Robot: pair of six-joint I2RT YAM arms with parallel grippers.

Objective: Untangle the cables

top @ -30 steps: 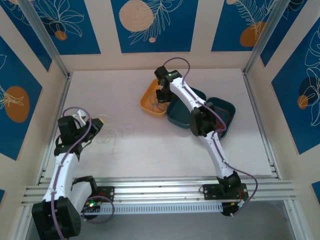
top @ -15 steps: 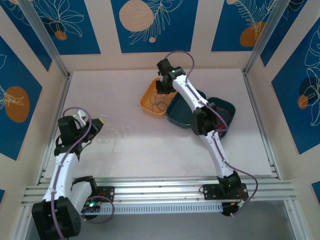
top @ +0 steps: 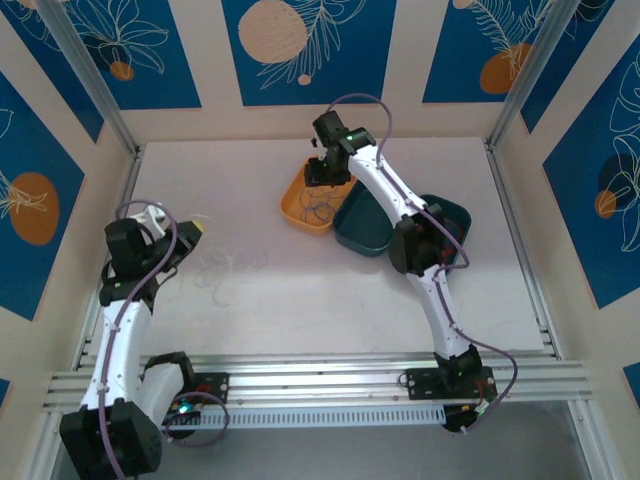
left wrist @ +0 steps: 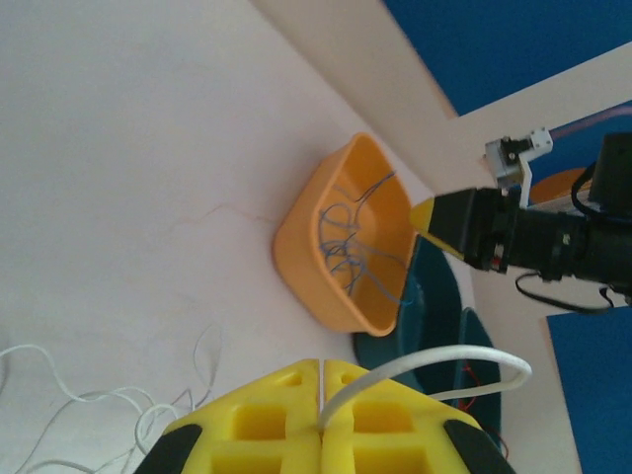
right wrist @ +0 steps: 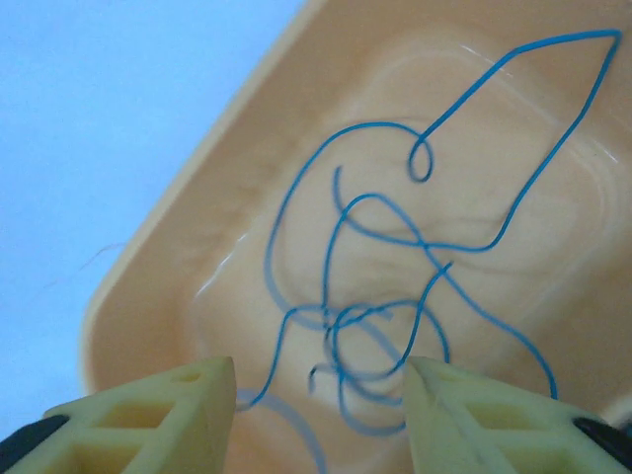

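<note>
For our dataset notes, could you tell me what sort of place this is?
Probably a lab robot cell: an aluminium mounting rail, a white table, blue printed wall panels.

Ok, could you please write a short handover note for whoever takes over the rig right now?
Left gripper: shut on a white cable, at the left of the table.
Right gripper: open above the orange tray, holding nothing.
Cables: the blue cable lies loose in the orange tray. A red wire shows in the right teal tray. White loops lie on the table by the left gripper.
Done: blue is apart, in its tray.
Left: free the white cable from its loops, probably into the other teal tray.
</note>
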